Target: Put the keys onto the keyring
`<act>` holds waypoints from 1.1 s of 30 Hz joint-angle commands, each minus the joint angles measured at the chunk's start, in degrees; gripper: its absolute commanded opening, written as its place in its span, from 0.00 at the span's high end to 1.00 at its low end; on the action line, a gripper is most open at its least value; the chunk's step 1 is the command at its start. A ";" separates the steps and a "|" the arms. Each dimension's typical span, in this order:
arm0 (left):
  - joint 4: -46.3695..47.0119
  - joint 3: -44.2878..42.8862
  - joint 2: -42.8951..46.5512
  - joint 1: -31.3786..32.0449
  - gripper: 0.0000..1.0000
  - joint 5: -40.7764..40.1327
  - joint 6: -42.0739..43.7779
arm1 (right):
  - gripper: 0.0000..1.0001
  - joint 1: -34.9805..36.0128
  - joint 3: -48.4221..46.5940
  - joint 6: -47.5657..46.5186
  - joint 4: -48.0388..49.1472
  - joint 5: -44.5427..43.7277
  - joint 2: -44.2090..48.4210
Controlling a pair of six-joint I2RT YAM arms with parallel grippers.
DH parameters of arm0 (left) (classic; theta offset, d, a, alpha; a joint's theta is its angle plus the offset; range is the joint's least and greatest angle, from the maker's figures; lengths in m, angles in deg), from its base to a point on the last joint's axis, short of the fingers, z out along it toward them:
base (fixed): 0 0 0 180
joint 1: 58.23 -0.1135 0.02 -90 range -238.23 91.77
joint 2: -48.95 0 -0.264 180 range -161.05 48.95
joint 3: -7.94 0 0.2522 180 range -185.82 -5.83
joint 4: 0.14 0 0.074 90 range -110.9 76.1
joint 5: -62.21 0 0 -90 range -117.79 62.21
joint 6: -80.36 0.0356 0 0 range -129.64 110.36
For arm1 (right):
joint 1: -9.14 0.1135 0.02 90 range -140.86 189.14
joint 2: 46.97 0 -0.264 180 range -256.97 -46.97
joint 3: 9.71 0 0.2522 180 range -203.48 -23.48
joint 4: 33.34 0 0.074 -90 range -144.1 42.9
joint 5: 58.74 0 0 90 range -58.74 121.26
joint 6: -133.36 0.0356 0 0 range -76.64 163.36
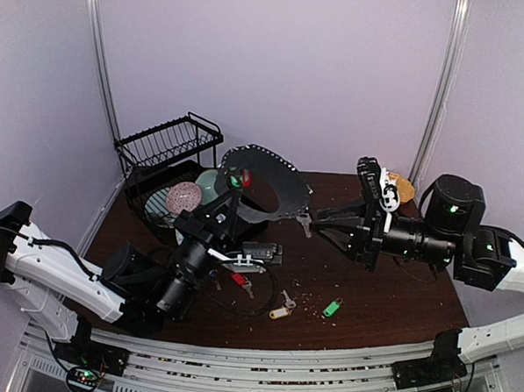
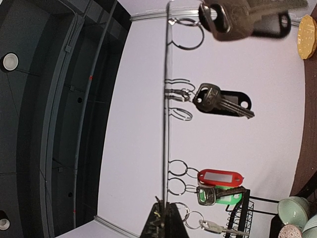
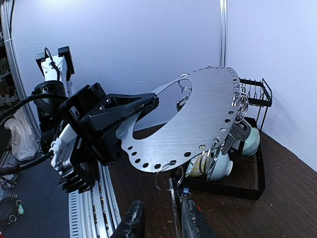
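The black dish rack (image 1: pixel 163 147) held bowls (image 1: pixel 186 196). The left gripper (image 3: pixel 148 101) had its jaws clamped on the keyring (image 3: pixel 198 124); the right gripper (image 3: pixel 161 220) had jaws apart near hanging keys (image 3: pixel 237 134).

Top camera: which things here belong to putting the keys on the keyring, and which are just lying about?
For the job: keyring; hanging key at its rim; red-tagged key; yellow-tagged key; green-tagged key.

Lying about: dish rack; bowls in it; yellow-orange plate.
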 commanded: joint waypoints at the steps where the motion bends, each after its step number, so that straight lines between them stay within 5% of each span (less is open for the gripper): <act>1: 3.45 -1.88 0.29 0.04 1.00 0.40 -0.35 | 0.68 -0.32 0.86 2.00 4.48 -1.97 0.39; 13: 3.29 -1.62 0.53 0.04 1.00 -0.19 -0.70 | 0.63 -0.13 1.49 3.40 9.67 0.60 -2.25; 24: 3.50 -1.33 0.99 0.03 1.00 -0.42 -0.71 | 0.90 -0.11 2.05 2.68 9.30 -2.61 -2.35; 33: 3.59 -1.18 1.34 0.04 1.00 -0.43 -0.72 | 1.00 -0.17 2.12 2.00 7.62 -4.57 -1.74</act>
